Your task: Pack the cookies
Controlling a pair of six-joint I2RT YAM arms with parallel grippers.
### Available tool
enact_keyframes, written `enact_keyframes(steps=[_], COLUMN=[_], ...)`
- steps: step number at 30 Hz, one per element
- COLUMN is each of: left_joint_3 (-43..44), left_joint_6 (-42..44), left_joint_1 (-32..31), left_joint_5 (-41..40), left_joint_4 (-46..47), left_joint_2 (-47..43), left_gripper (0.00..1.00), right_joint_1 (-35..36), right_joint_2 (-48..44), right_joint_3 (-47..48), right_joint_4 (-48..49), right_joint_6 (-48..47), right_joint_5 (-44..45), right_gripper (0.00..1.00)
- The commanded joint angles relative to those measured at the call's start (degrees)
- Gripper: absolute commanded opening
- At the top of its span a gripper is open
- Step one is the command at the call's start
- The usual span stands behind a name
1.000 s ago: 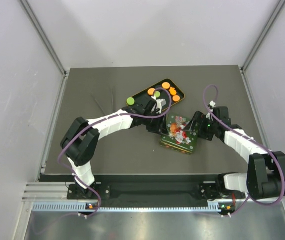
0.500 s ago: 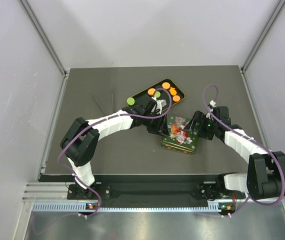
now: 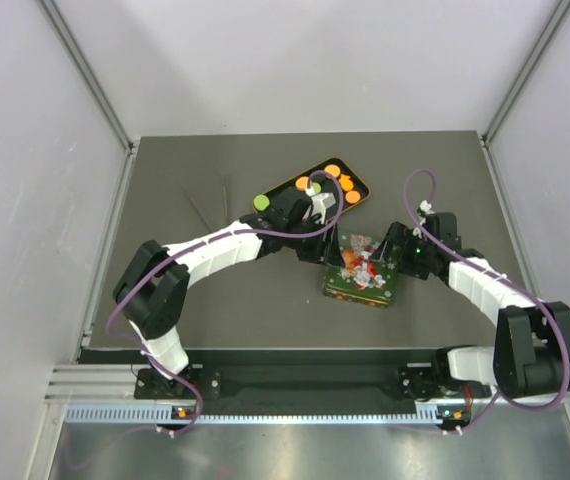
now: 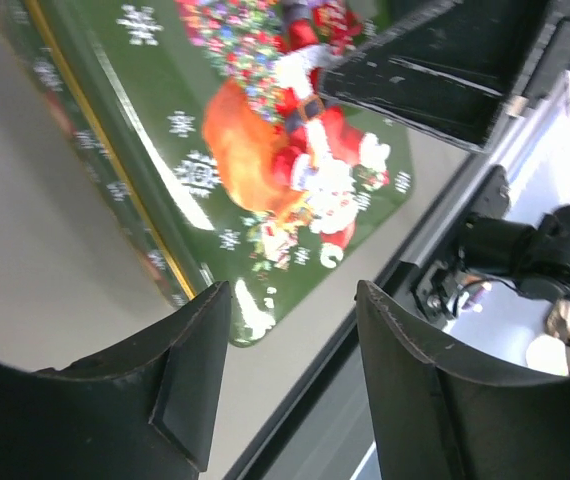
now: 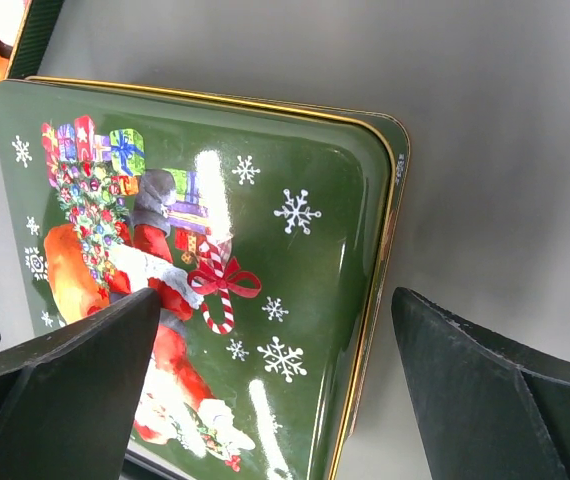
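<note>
A green tin point(image 3: 363, 272) with a Santa lid lies closed on the dark mat. It also shows in the left wrist view point(image 4: 265, 160) and the right wrist view point(image 5: 215, 250). Orange cookies point(image 3: 349, 184) and two green cookies point(image 3: 262, 202) lie on a black tray point(image 3: 287, 186) behind it. My left gripper point(image 3: 317, 250) is open and empty at the tin's left edge point(image 4: 290, 300). My right gripper point(image 3: 390, 256) is open and empty at the tin's right edge. Its jaws stand wide over the lid's rim point(image 5: 275, 300).
The tray's orange rim sits just behind my left wrist. The table's front rail point(image 3: 265, 355) runs along the near edge. Grey walls close the left, right and back sides.
The tin has shifted slightly and settled flat. My left arm's elbow has swung a little to the left. The right arm has hardly moved.
</note>
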Motion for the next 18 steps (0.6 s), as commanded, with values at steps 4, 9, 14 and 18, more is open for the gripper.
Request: enact_keyframes(steps=[4, 9, 14, 18], left_joint_3=[-1.3, -1.7, -1.2, -1.4], left_joint_6=[0.6, 0.2, -0.1, -0.6], left_joint_1=[1.1, 1.0, 1.1, 1.0], left_joint_5=[-5.2, -4.2, -2.8, -1.7], left_joint_4=[0.7, 2.4, 3.8, 5.3], left_joint_2=[-0.2, 1.4, 3.7, 4.6], left_gripper=[0.62, 0.65, 0.66, 0.66], right_joint_1=[0.2, 0.2, 0.3, 0.2], right_joint_2=[-1.8, -3.5, -4.3, -5.0], right_joint_3=[2.5, 2.8, 2.7, 3.0], right_joint_4=[-1.0, -1.8, -2.3, -2.7], right_joint_6=[-1.0, -0.9, -0.4, -0.3], right_joint_5=[2.0, 2.0, 1.3, 0.6], right_gripper=[0.97, 0.94, 0.93, 0.92])
